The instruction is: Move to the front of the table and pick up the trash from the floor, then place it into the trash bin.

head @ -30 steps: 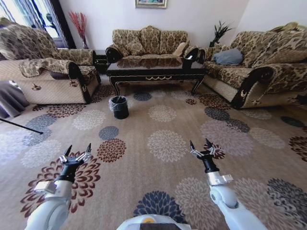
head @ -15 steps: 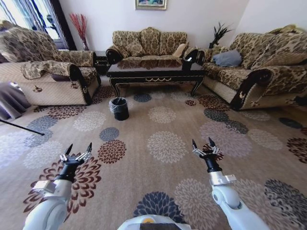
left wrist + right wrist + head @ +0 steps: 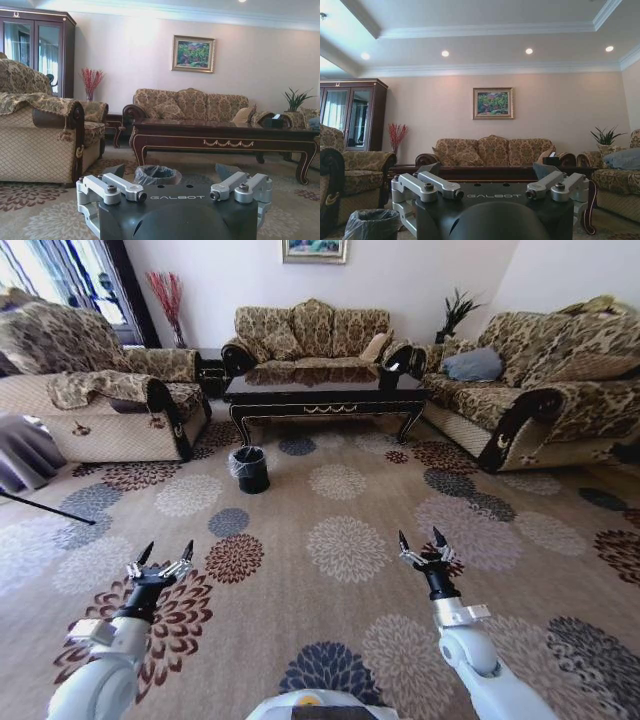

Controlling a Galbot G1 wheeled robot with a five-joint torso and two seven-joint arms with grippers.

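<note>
The table [image 3: 325,392] of glossy dark wood stands at the far side of the carpet, in front of the middle sofa. The trash bin [image 3: 248,468], small and black with a bag liner, sits on the carpet near the table's left front leg. No trash is visible on the floor. My left gripper [image 3: 165,552] and right gripper [image 3: 420,540] are held well above the carpet, far short of the table, both open and empty. The left wrist view looks past the left gripper [image 3: 171,171] at the trash bin [image 3: 150,176] and table [image 3: 225,142]. The right wrist view shows the right gripper [image 3: 490,170], trash bin [image 3: 372,222] and table [image 3: 485,173].
Patterned sofas flank the carpet: one on the left [image 3: 95,400], one on the right [image 3: 540,390], one behind the table [image 3: 310,330]. A grey draped object [image 3: 22,450] and a thin dark rod [image 3: 45,508] lie at the far left. Wide floral carpet [image 3: 340,540] stretches ahead.
The whole head view has shifted slightly, so the camera has moved. Both grippers keep the same open pose, and the bin and table stay in place.
</note>
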